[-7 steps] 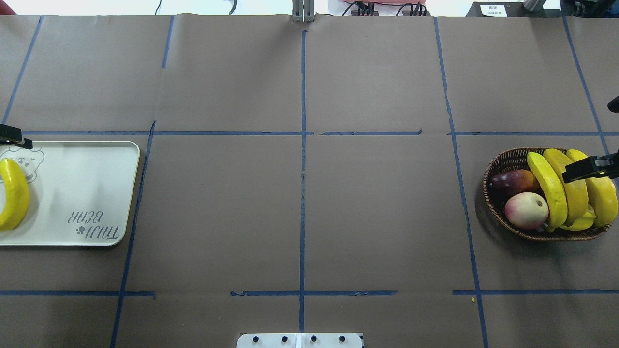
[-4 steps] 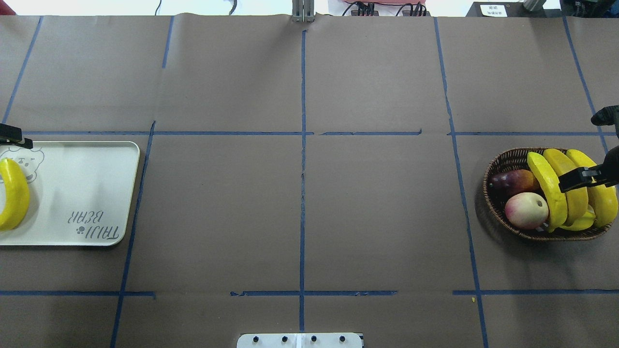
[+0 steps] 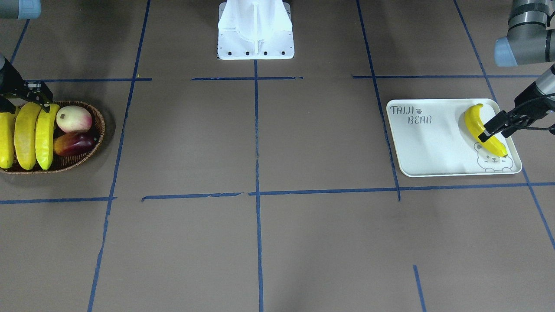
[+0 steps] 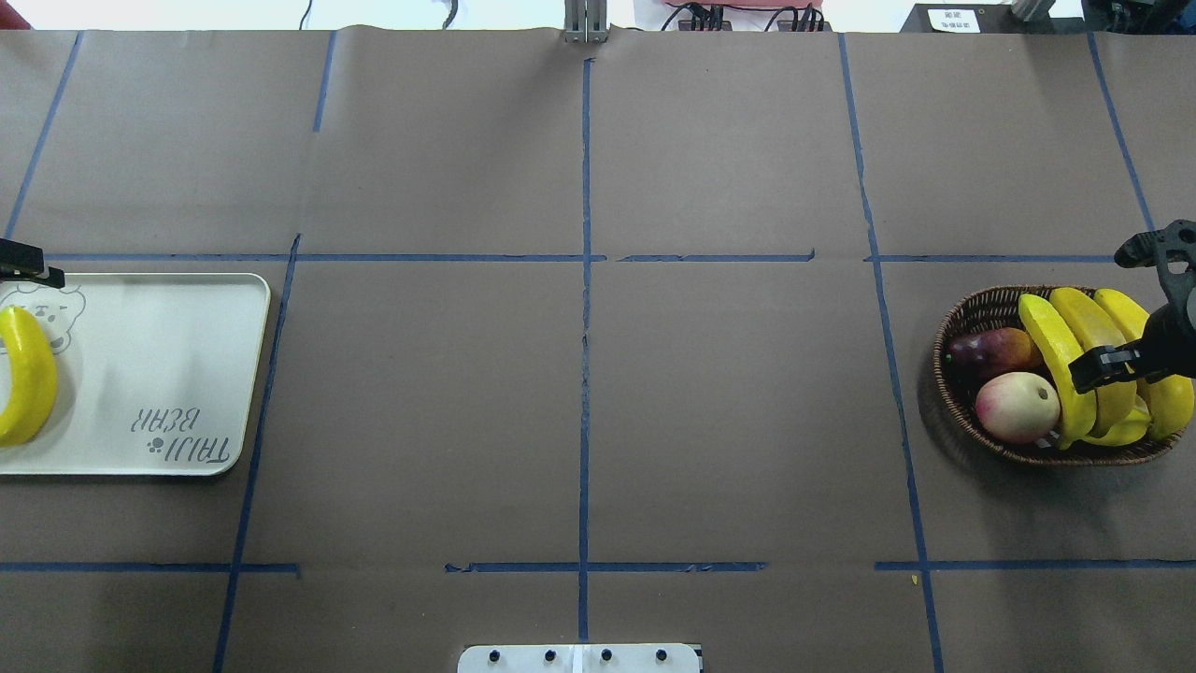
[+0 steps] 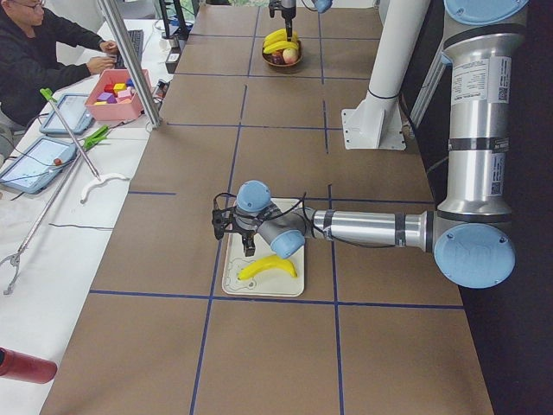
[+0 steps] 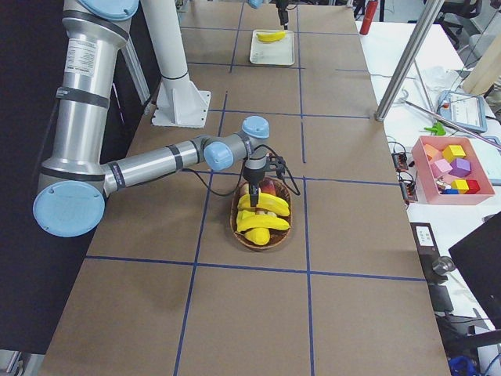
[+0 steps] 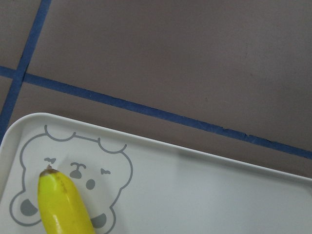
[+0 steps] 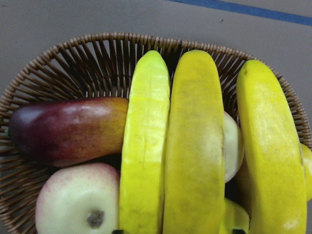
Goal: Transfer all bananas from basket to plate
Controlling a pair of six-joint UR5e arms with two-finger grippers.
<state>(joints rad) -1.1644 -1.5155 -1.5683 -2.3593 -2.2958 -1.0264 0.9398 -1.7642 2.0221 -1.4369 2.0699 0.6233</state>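
The wicker basket (image 4: 972, 318) at the right holds three long yellow bananas (image 4: 1098, 327) (image 8: 192, 146) side by side. A fourth yellow curved piece (image 4: 1126, 428) lies partly hidden under them. My right gripper (image 4: 1089, 369) (image 8: 175, 231) hovers open just over the middle banana, its tips wide apart at the bottom edge of the right wrist view. One banana (image 4: 23, 374) (image 3: 475, 121) lies on the white bear plate (image 4: 159, 355) (image 3: 425, 143). My left gripper (image 3: 488, 133) is open and empty just above that banana.
In the basket a ridged yellow-green banana (image 4: 1051, 355) (image 8: 144, 146) lies beside the others, with a pink-white round fruit (image 4: 1017, 407) and a red-purple mango (image 4: 995, 350). The robot base (image 3: 256, 30) stands at the table's near edge. Blue tape lines cross the brown paper.
My right gripper has moved left and down over the basket, closer to the bananas. The left gripper and the banana on the plate have not moved.
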